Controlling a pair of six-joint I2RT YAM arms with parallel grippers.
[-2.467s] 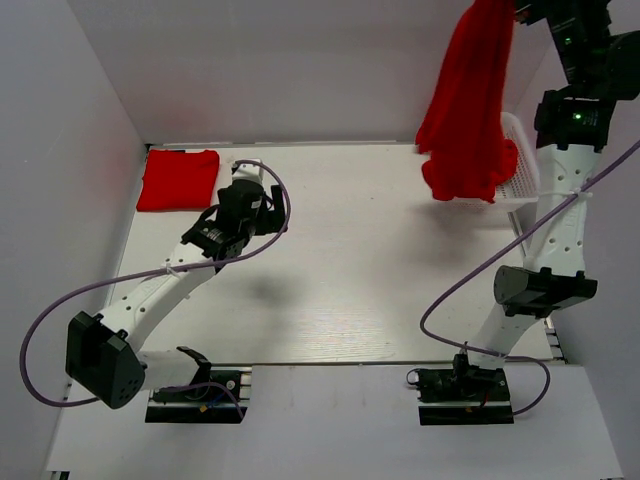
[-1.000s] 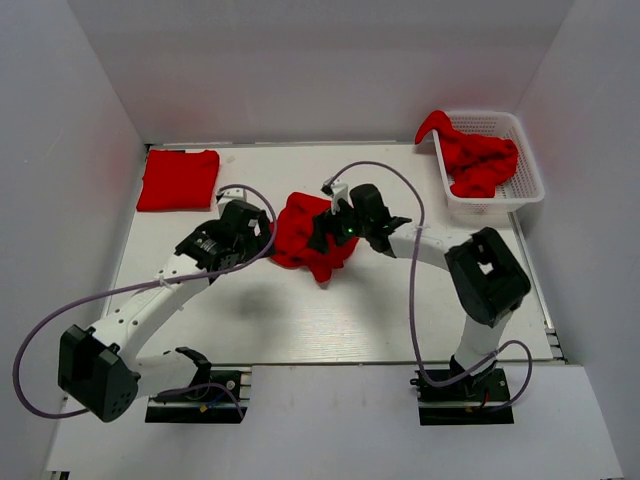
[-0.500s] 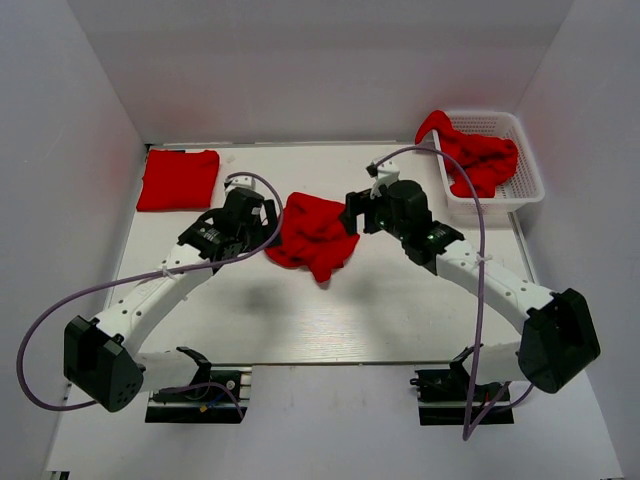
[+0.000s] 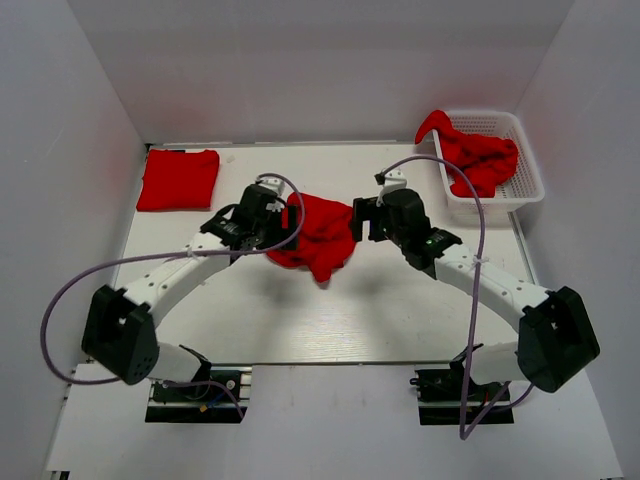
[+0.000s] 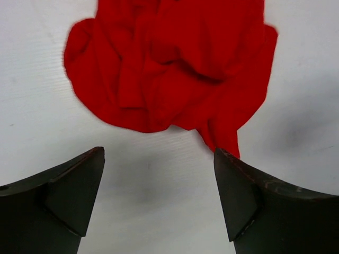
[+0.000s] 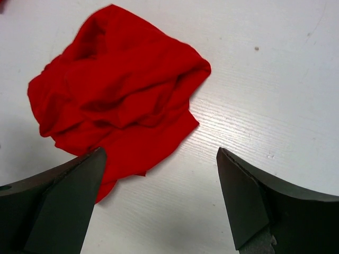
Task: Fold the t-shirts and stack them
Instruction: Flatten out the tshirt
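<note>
A crumpled red shirt [image 4: 315, 235] lies on the bench [image 4: 330, 320] between the left tool [image 4: 280, 222] and right tool [image 4: 358, 220], both gaping, empty. Flattening probably comes first; each must pinch an edge and draw outward.

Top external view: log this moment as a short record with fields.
crumpled t-shirt: loose on the table, mid-centre
folded t-shirt: flat, far left corner
basket: far right, red cloth heaped inside, draping its left rim
left gripper: open, empty, at the crumpled shirt's left side
right gripper: open, empty, at its right side
</note>
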